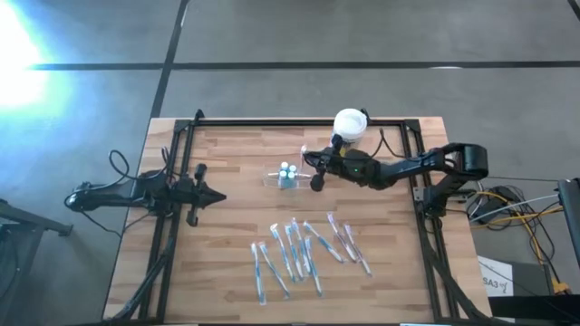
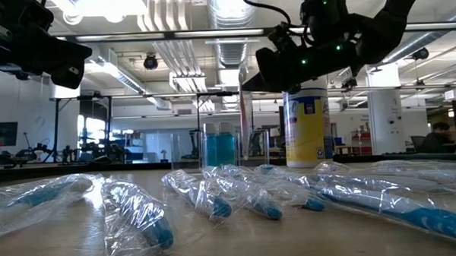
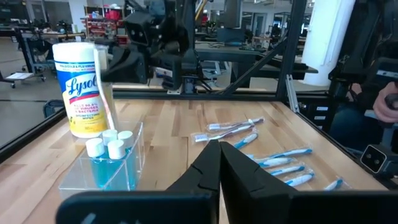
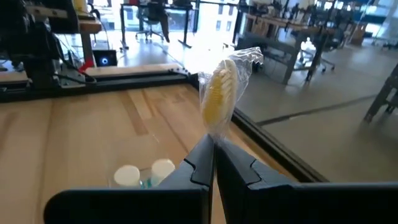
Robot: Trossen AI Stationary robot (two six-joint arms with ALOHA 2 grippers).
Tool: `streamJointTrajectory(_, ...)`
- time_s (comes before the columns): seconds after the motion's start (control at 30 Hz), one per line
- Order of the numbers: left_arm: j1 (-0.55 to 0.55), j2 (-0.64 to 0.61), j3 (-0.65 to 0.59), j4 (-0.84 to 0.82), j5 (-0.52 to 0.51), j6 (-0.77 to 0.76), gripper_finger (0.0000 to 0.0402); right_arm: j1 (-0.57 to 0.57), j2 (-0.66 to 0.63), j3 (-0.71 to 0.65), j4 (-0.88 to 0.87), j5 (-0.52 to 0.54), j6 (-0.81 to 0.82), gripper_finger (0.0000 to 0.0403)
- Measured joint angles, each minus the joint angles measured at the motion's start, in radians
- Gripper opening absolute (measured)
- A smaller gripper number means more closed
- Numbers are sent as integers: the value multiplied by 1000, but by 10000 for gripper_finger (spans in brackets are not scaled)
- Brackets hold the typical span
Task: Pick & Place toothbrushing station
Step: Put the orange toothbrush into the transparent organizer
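The toothbrushing station (image 1: 285,177) is a clear plastic holder standing mid-table, with blue bottles with white caps (image 3: 109,146) in it. My right gripper (image 1: 310,163) reaches in from the table's right edge, just above the holder's right end, shut on a wrapped toothbrush with a yellow head (image 4: 219,93). The toothbrush stands nearly upright (image 3: 106,87); its lower end comes down by the holder, and I cannot tell whether it touches. My left gripper (image 1: 220,196) waits shut at the table's left, pointing level at the holder. My right gripper pinches the wrapped toothbrush just below its yellow head (image 4: 211,132) between the two fingers. The fingers come about level from the table's right side and lie across it. The head stands above the fingers, and the handle hangs below them toward the holder.
A white canister with a yellow-blue label (image 1: 351,124) stands at the far edge, right behind my right gripper. Several wrapped blue toothbrushes (image 1: 304,249) lie scattered on the near half of the table. A dark frame rail (image 1: 299,122) runs around the table.
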Motion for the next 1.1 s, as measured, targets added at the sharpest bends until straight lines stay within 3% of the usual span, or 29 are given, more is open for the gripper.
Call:
streamJointTrajectory(0.83, 0, 0, -1, -2, -7, -34, 14, -4, 86, 42, -28, 10, 34, 10)
streamJointTrajectory(1.1, 0, 0, -1, -2, -8, -34, 10, -4, 79, 59, -102, 9, 82, 71)
